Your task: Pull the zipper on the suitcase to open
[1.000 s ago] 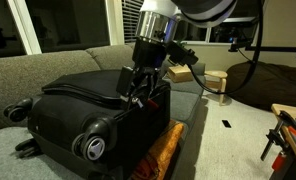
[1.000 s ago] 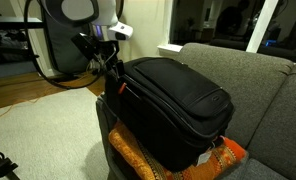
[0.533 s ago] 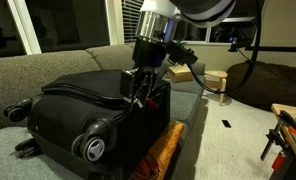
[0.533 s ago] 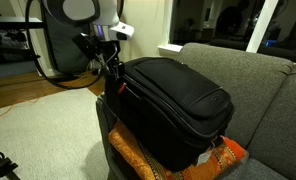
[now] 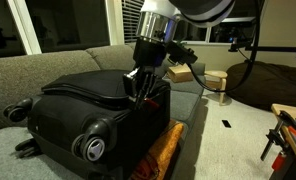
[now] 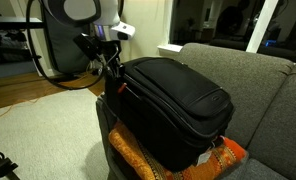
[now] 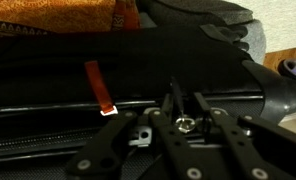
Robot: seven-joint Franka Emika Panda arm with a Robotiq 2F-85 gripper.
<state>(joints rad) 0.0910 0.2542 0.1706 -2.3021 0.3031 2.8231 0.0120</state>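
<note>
The black suitcase lies on its side on a couch, wheels toward the camera in an exterior view. My gripper reaches down to its top edge at the corner. In the wrist view the zipper runs as a dark track across the fabric, with a reddish tag hanging left of the fingers. My gripper has its two fingers drawn in on a small silvery zipper pull. A second metal pull lies just left of them.
The grey couch carries the suitcase on an orange patterned cloth. A wooden box stands behind the arm. Cables and a stand are beside the robot base, with carpet floor around.
The jaws have closed in from wide open onto the silvery zipper pull. The arm and the suitcase have stayed where they were.
</note>
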